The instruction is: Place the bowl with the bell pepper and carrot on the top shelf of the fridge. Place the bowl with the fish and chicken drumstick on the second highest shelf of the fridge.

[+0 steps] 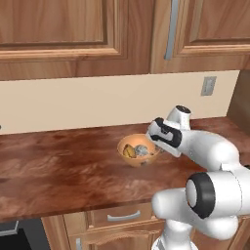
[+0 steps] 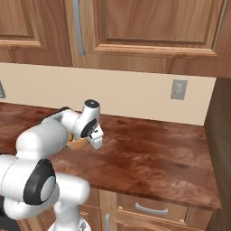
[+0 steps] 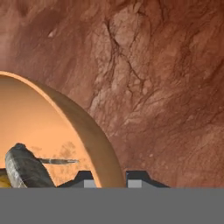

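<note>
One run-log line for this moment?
gripper: shut on bowl rim | contents: fish, chicken drumstick | bowl on counter

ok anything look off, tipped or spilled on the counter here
Nothing stands out. The bowl sits upright on the counter with the fish and drumstick inside, nothing spilled. The pincer straddles the bowl's rim.

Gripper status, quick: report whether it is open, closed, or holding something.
Gripper: closed on the rim of the round orange-tan bowl holding the silvery-grey fish, one finger inside and one outside.
</note>
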Robot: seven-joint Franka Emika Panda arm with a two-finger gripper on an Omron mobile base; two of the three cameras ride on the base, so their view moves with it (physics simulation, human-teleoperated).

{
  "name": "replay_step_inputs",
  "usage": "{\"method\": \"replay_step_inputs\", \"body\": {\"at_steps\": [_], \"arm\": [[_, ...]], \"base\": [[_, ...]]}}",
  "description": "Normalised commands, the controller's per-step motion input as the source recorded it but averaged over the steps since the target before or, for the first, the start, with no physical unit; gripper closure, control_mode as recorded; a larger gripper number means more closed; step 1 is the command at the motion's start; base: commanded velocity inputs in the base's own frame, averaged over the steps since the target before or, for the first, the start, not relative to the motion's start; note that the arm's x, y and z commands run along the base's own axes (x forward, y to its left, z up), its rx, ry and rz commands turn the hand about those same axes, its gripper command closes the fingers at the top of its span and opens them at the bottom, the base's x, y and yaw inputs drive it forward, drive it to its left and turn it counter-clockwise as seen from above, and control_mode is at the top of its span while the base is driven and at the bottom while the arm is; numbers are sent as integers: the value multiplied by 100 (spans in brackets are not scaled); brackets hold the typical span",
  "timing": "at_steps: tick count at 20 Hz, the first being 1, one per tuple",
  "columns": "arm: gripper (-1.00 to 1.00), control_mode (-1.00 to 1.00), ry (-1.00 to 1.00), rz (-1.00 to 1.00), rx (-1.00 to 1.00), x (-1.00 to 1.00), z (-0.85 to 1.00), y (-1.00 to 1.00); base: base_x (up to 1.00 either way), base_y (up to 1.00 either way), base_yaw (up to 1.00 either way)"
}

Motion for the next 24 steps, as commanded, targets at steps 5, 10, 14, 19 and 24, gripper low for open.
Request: {"method": "replay_step_inputs", "body": {"at_steps": [5,10,14,19,24], "arm": [[100,-100,-29,-22,1,-99,76,0],[100,-100,-22,-27,0,-99,97,0],[100,-100,-5,-19,7,-98,99,0],[100,-100,12,-23,9,-64,87,0],[100,100,-1,-6,1,-43,13,0]], "base": [[0,0,0],[0,0,0],[0,0,0],[0,0,0],[-40,0,0]]}}
